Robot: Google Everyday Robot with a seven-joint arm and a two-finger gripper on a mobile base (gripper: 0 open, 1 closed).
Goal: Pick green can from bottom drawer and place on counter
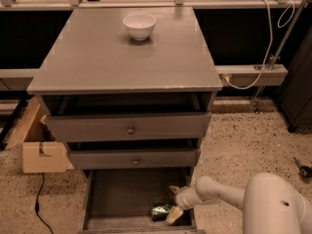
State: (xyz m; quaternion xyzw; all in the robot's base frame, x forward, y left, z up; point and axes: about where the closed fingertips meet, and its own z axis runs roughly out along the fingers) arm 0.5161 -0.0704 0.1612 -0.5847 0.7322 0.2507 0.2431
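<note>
Your gripper (174, 202), with its two pale fingers, is low in the frame, a little right of the middle, inside the pulled-out drawer. The fingers (173, 215) stand apart, so the gripper is released and grasps nothing. The small shiny green metal can (160, 211) lies on its side on the dark floor of the deep grey wooden bottom drawer (122, 194), near the front edge. Its right end is just beside the lower finger; I cannot tell if they touch. The upper finger is apart from the can, toward the back of the drawer.

For a good grasp, I think you should bring the gripper a little more to the left of the frame. Then the body of the can comes between both fingers, not only its end. A can that lies on a flat floor will probably roll if one finger pushes it first, so centre it before you close, and close slowly.

The white arm (219, 194) reaches in from the lower right, over the right wall of the drawer. The shallower grey drawer with the round metal knob (136, 161) is just above. I would lift only a little and draw the can toward the lower edge of the frame before raising it high.

The wide flat grey table (122, 62), the top of the cabinet, fills the upper middle of the frame. A round white bowl (139, 25) stands near its far edge, so put the can down nearer the front, well apart from the bowl.
</note>
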